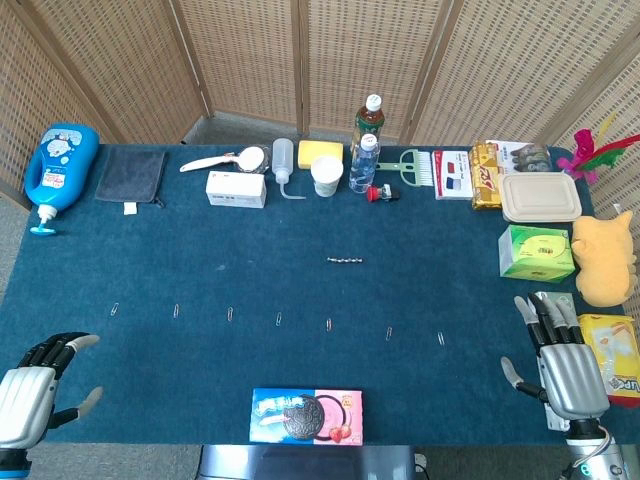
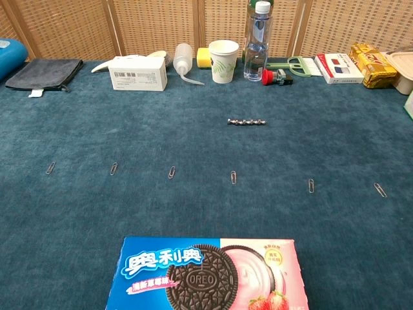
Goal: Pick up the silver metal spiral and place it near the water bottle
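Observation:
The silver metal spiral (image 1: 344, 260) (image 2: 246, 121) lies flat on the blue table cloth, in the middle of the table. The clear water bottle (image 1: 364, 163) (image 2: 256, 41) stands upright at the back, beside a white paper cup (image 1: 327, 175) (image 2: 223, 61). My left hand (image 1: 35, 385) hovers at the near left edge, fingers apart and holding nothing. At the near right edge my right hand (image 1: 560, 360) is also open and empty. Both hands are far from the spiral and show only in the head view.
A row of paper clips (image 2: 233, 177) crosses the table in front of the spiral. An Oreo box (image 1: 306, 415) lies at the front edge. A white box (image 1: 236, 188), squeeze bottle (image 1: 283, 165), red push-button switch and snack packs (image 1: 485, 175) line the back; a green box (image 1: 536, 252) and yellow plush (image 1: 605, 258) sit right.

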Robot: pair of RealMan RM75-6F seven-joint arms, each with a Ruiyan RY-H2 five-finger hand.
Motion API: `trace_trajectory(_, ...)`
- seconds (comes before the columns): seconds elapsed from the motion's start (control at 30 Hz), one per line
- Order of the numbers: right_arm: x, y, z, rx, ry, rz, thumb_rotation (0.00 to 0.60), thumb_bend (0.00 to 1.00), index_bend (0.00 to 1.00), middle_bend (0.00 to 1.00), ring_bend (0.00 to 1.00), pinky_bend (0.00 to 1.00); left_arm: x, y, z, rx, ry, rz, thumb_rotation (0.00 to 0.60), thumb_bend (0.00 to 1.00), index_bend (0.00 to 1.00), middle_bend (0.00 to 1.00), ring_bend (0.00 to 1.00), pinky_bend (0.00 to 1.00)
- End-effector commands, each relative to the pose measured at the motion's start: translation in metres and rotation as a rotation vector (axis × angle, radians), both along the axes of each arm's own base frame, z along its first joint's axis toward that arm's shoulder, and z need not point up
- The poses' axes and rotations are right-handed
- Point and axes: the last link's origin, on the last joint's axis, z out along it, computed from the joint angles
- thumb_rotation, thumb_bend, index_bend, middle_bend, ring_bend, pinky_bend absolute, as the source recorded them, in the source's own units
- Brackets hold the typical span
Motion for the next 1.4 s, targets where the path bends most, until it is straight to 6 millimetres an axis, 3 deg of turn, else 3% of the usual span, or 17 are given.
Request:
trace_trajectory(0.03,0.001,0.001,-0.001,0.003,-0.011,0.001,0.418,0.39,0.0,0.05,0.0,0.03,0.001,0.001,-0.001,0.005,-0.007,-0.006,0.6,0.38,0.24,0.24,0.18,0.21)
trace_trajectory(0.43,0.006,-0.003,-0.002,0.024,-0.043,0.02,0.426,0.39,0.0,0.02,0.0,0.03,-0.004,-0.003,-0.006,0.004,-0.024,0.009,0.6,0.38,0.23,0.24,0.18,0.21)
trace_trajectory(0.7,0.009,-0.017,-0.003,0.046,-0.088,0.026,0.441,0.39,0.0,0.02,0.0,0.03,-0.003,0.002,-0.01,-0.008,-0.025,-0.002,0.6,0.38,0.23,0.24,0.18,0.21)
trace_trajectory(0.87,0.019,-0.035,-0.002,0.066,-0.136,0.056,0.48,0.39,0.0,0.02,0.0,0.03,-0.001,0.007,-0.012,-0.015,-0.025,-0.01,0.6,0.38,0.23,0.24,0.18,0.21)
trace_trajectory(1.13,0.048,-0.093,-0.006,0.156,-0.286,0.108,0.503,0.39,0.0,0.06,0.02,0.03,0.002,0.019,-0.021,-0.039,-0.026,-0.027,0.6,0.38,0.23,0.24,0.18,0.21)
trace_trajectory(1.23,0.061,-0.117,-0.014,0.195,-0.274,0.126,0.506,0.39,0.0,0.18,0.12,0.1,0.001,0.023,-0.025,-0.047,-0.026,-0.028,0.6,0.38,0.23,0.24,0.18,0.21)
trace_trajectory(1.3,0.07,-0.134,-0.023,0.223,-0.272,0.132,0.509,0.39,0.0,0.33,0.26,0.19,0.001,0.025,-0.026,-0.05,-0.026,-0.026,0.6,0.38,0.23,0.24,0.18,0.21)
trace_trajectory(1.4,0.081,-0.156,-0.036,0.264,-0.281,0.131,0.513,0.39,0.0,0.46,0.44,0.32,-0.001,0.027,-0.028,-0.051,-0.025,-0.017,0.6,0.38,0.23,0.24,0.18,0.21)
